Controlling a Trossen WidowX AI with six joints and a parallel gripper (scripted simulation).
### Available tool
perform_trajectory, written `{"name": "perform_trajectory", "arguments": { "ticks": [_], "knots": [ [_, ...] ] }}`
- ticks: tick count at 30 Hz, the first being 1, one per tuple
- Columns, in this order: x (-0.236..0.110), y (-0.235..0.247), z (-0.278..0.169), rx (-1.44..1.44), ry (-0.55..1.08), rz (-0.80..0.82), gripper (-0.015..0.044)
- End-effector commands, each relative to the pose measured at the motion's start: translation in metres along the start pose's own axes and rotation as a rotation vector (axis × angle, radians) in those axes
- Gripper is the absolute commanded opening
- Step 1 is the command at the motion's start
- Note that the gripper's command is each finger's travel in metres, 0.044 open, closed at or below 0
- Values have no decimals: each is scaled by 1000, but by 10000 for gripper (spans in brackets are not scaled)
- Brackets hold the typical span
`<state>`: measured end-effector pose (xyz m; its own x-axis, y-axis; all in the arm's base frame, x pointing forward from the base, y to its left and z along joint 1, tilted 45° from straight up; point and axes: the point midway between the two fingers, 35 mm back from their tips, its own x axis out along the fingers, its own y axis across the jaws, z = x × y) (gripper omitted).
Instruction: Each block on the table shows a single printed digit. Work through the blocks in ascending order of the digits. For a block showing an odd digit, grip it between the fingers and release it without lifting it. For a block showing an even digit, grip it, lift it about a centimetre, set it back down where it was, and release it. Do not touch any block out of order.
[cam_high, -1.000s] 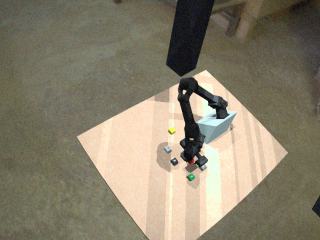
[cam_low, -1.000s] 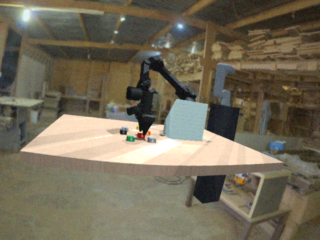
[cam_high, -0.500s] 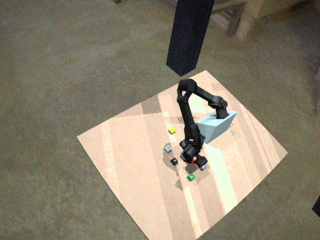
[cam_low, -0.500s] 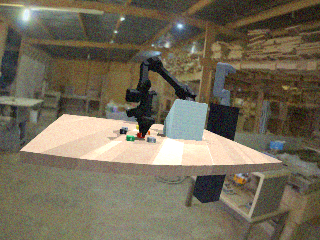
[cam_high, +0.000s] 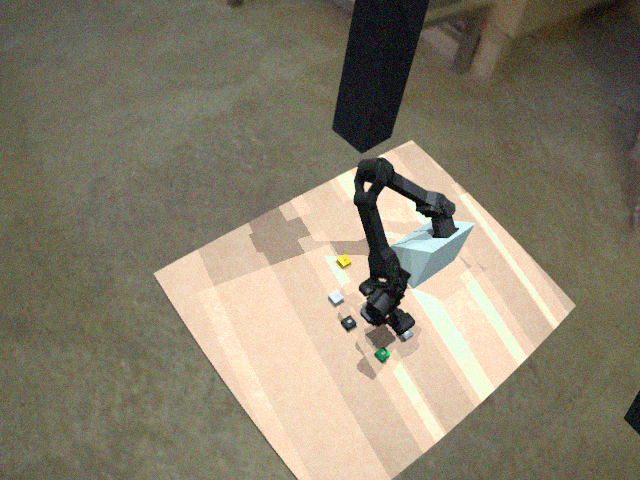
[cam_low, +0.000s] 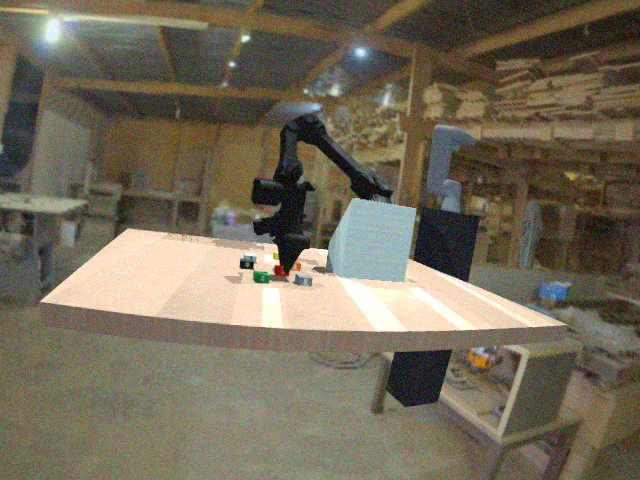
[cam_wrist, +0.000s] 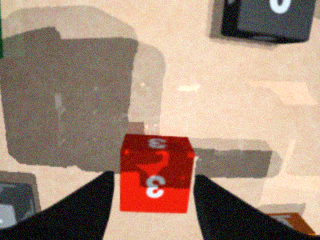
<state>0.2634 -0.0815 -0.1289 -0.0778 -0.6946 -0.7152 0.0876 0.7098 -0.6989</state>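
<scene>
- Gripper points down at the table, its fingers either side of the red 3; you cannot tell whether they grip it or stand just off.
- Red 3 sits on the surface, well in from every edge and corner.
- Green block and grey block lie closer to the exterior view's near edge.
- Black 0 lies nearer that view's left edge.
</scene>
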Motion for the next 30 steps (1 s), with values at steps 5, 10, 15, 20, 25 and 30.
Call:
{"name": "perform_trajectory", "arguments": {
  "ticks": [5,10,15,20,25,30],
  "knots": [
    [0,-1,0,-3,-2,-4,120],
    [0,-1,0,-3,-2,-4,120],
    [0,-1,0,-3,-2,-4,120],
    [0,-1,0,-3,-2,-4,120],
    [0,-1,0,-3,-2,-4,225],
    [0,-1,0,-3,-2,-4,356]
  ]
}}
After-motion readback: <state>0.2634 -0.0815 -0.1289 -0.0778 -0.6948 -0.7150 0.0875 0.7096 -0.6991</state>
